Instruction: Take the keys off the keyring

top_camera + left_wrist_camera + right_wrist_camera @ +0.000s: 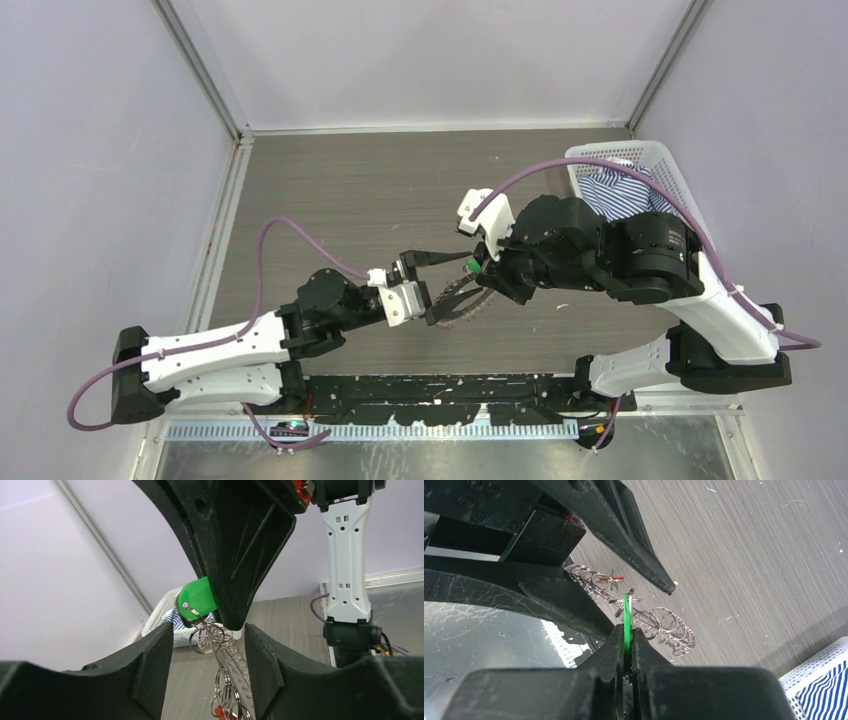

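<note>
My right gripper (pixel 481 271) is shut on the green-headed key (pixel 197 596), whose thin green edge shows between its pads (pixel 626 625). A silvery wire keyring (pixel 210 639) passes through that key's hole. From it many small silvery rings (pixel 670 627) hang in a chain above the table, with a small red piece (pixel 217 711) low down. My left gripper (pixel 448 285) is open. Its two black fingers (pixel 152 665) stand on either side of the hanging chain without touching it.
A white mesh basket (pixel 640 158) holding blue-striped cloth (pixel 622 195) stands at the back right of the grey wood-grain table (pixel 350 200). It also shows behind the green key as the basket (pixel 159 619). Both arms meet near the table's middle front.
</note>
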